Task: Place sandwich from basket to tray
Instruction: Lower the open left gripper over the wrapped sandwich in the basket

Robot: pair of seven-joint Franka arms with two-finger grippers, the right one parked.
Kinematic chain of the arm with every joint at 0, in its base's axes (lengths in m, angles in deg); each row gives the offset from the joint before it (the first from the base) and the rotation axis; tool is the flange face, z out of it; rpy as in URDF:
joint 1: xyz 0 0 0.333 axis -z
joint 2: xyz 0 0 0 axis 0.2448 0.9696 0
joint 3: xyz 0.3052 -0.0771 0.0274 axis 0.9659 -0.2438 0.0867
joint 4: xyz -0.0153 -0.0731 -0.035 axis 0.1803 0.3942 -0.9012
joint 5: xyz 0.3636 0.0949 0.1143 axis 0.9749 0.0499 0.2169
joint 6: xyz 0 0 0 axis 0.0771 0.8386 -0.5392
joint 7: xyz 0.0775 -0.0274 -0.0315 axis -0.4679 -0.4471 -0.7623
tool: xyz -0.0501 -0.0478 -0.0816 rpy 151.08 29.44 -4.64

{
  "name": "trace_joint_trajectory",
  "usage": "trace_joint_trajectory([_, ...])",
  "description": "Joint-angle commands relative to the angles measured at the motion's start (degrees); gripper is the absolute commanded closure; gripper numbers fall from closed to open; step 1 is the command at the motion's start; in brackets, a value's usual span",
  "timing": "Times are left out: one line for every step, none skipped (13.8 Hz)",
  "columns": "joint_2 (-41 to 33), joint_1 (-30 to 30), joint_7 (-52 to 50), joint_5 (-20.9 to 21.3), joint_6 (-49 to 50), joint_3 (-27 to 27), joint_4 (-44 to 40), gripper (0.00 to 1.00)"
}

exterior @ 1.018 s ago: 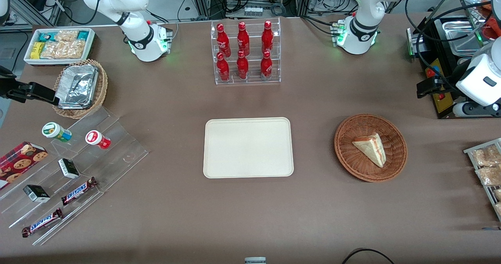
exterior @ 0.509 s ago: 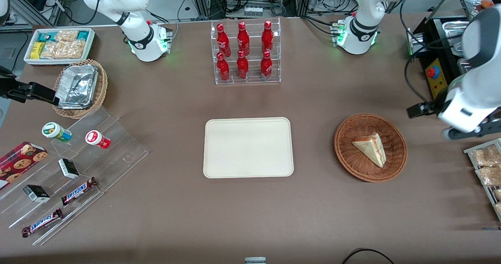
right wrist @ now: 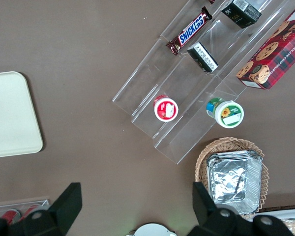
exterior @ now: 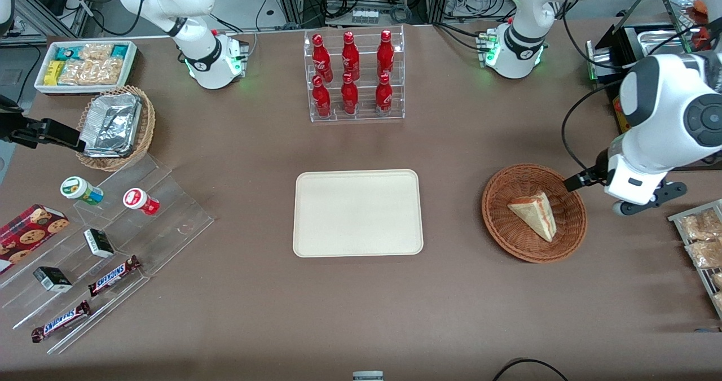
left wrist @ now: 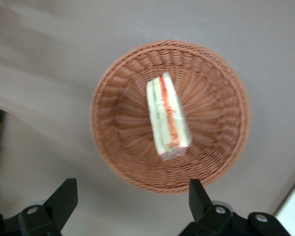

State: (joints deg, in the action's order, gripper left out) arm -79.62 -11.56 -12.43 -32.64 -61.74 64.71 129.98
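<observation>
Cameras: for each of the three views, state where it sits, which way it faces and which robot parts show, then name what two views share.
Front view: high above the table, looking down; both arm bases show, gripper beside the basket.
Left wrist view: on the working arm, facing down at the sandwich in the basket; open fingers show.
Right wrist view: on the parked arm, facing down at the clear stepped stand; its fingertips show.
Shared: front and right wrist views both show the tray.

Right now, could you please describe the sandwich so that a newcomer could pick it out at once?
Start at the cream tray mid-table, then look toward the working arm's end to the reddish-brown wicker basket, apart from the tray. The sandwich lies in it: a pale bread wedge with red and green filling at its edge, the basket's only item. The pincer hovers open above it.
</observation>
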Motion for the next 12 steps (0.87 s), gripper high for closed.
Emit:
trace_joint_trajectory([-4.88, -0.24, -4.33, -3.41, -9.51, 1.11, 9.78, 0.00])
trace_joint_trajectory([-5.06, -0.24, -5.56, -4.37, -13.28, 1.11, 12.50, 0.00])
trace_joint_trajectory([-4.89, -0.15, -7.66, -5.51, -17.06, 1.11, 14.53, 0.00])
trace_joint_trajectory([-4.45, -0.06, -9.59, -5.79, -20.06, 1.03, 15.68, 0.00])
trace_joint_trajectory([-3.66, 0.11, -11.01, -5.79, -21.48, 1.03, 16.13, 0.00])
trace_joint_trajectory([-3.13, 0.38, -11.72, -5.79, -22.45, 1.03, 16.13, 0.00])
trace_joint_trajectory([-2.69, 0.55, -12.77, -5.79, -23.68, 0.76, 16.31, 0.00])
trace_joint_trajectory([-1.82, 1.25, -13.91, -5.79, -25.69, 0.59, 16.92, 0.00])
trace_joint_trajectory([-1.02, 2.30, -14.18, -5.79, -27.54, 0.59, 17.62, 0.00])
trace_joint_trajectory([-0.06, 2.57, -14.18, -5.70, -28.69, 0.59, 17.98, 0.00])
trace_joint_trajectory([0.99, 2.57, -14.18, -5.70, -30.27, 0.59, 18.24, 0.00])
trace_joint_trajectory([1.96, 2.75, -14.18, -5.70, -31.50, 0.59, 18.51, 0.00])
